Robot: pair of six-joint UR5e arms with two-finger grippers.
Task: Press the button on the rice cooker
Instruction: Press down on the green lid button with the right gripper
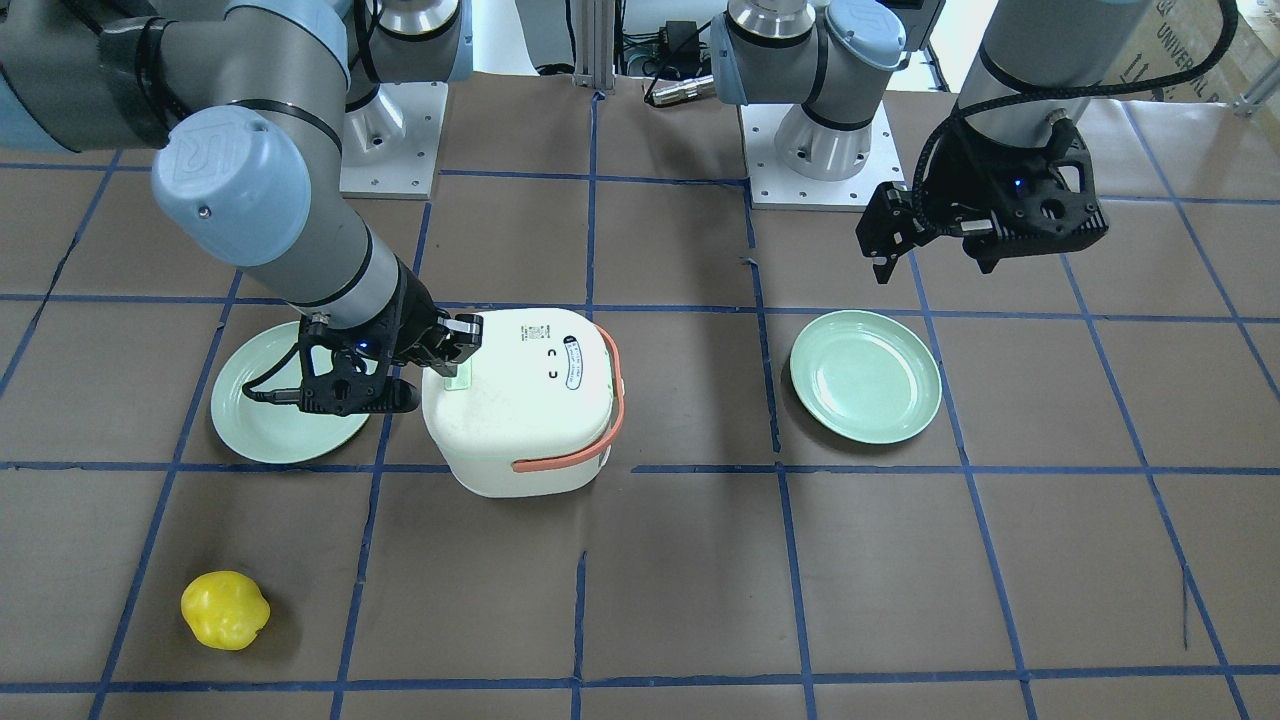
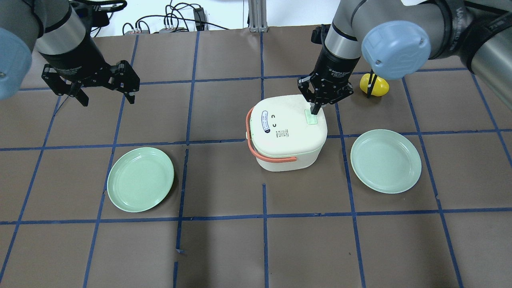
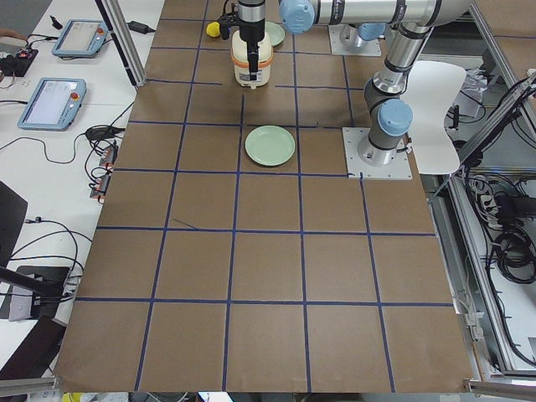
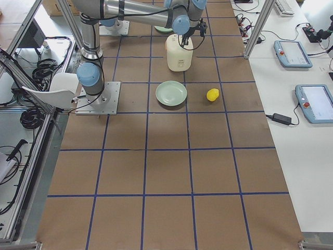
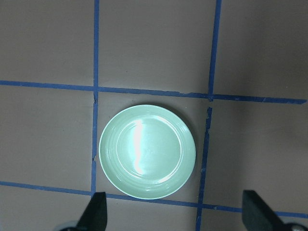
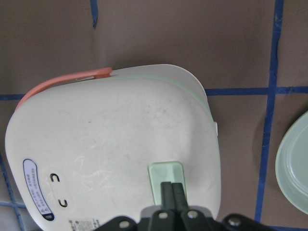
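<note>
Pressing looks to be the step in hand: the right end effector (image 2: 315, 109) points straight down with its two fingers closed together into a single tip, gripping nothing. That tip sits on the button (image 2: 311, 119) of the rice cooker (image 2: 288, 136). The cooker stands near the middle of the counter (image 2: 224, 248), well in from every edge, with its orange handle (image 2: 260, 154) folded down around the side that faces the counter's left end. The button lies on the opposite side of the white lid, the side toward the counter's right end.

In the right wrist view the closed fingers cover the lower part of the mint-green pad and seem to touch it. Whether it is already pushed in, I cannot tell.

The next move, as I judge it, calls for a short, straight downward push. The tip should stay centred on the pad so it does not slide onto the smooth lid, and the force should stay light enough that the cooker does not tip or skid.

The left end effector (image 2: 107, 98) hangs with fingers spread wide and empty, toward the counter's left end, above a green plate (image 2: 140, 180).
</note>
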